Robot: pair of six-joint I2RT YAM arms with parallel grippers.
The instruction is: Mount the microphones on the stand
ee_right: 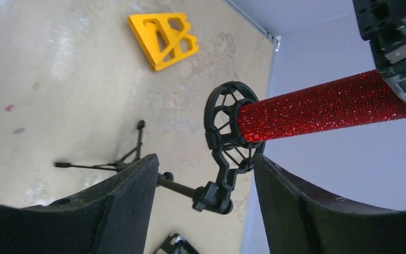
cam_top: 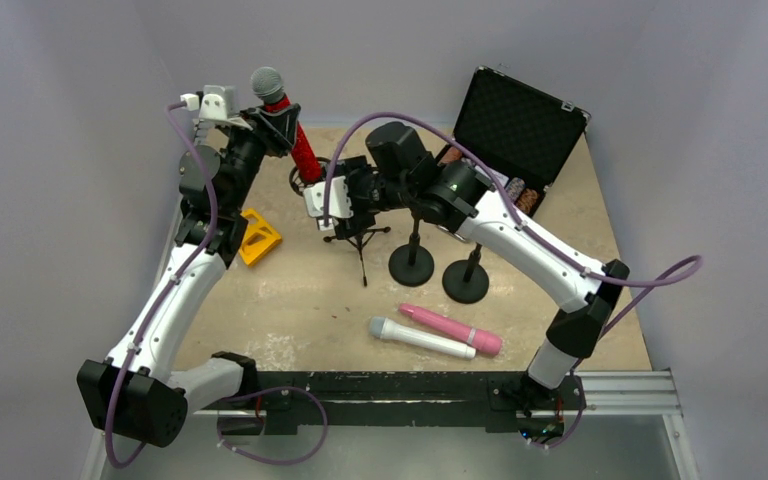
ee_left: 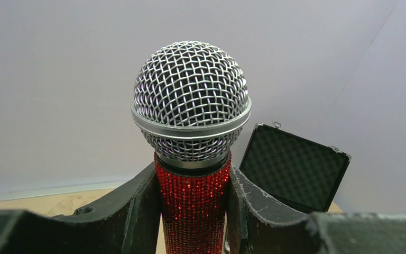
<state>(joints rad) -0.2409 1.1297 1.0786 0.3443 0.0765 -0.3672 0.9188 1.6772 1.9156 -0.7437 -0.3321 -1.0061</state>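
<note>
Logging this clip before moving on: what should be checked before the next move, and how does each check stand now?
1. Left tool shut on red mic: ok, gripped just below the head.
2. Mic tail in mount: ok, the tip sits in the ring; depth cannot tell.
3. Right tool steadying the mount: cannot tell; it is open, with fingers either side, and contact is unclear.
4. Stand legs on the table: ok.
5. White mic and pink mic clear of both arms: ok, they lie side by side near the front edge.
</note>
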